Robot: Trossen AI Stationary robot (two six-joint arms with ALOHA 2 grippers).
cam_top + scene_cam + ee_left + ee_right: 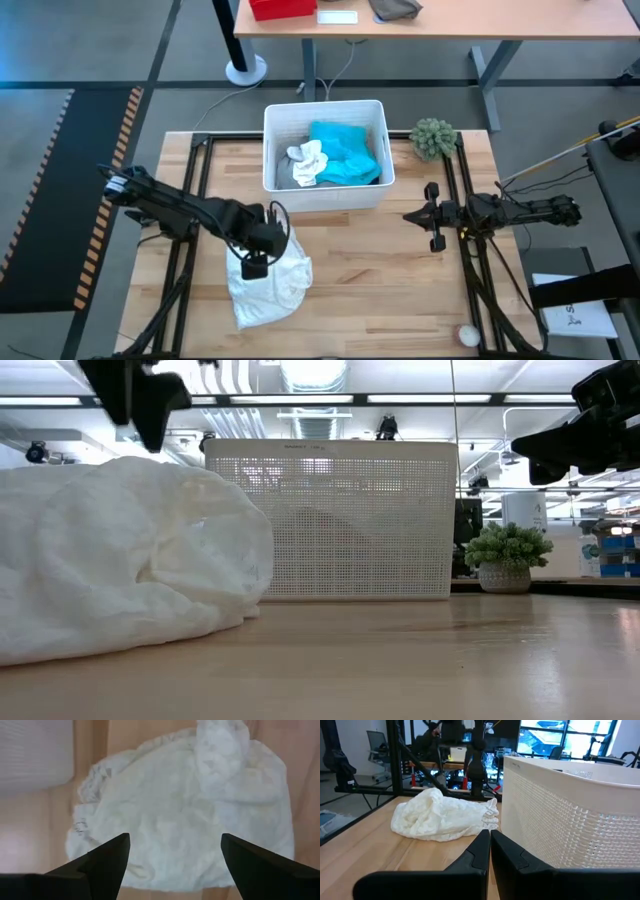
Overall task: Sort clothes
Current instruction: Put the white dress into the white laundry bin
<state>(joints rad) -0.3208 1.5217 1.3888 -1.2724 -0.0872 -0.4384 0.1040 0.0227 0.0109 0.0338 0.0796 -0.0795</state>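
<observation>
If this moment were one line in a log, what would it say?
left gripper: jaws open over white shirt on table | right gripper: shut, idle | basket: turquoise piece, small white cloth

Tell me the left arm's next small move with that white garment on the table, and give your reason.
Probably lower straight down and close on the cloth. The left gripper hangs open directly over the white shirt, which lies crumpled on the table in front of the basket, not yet grasped. The right gripper waits shut at the right side.
</observation>
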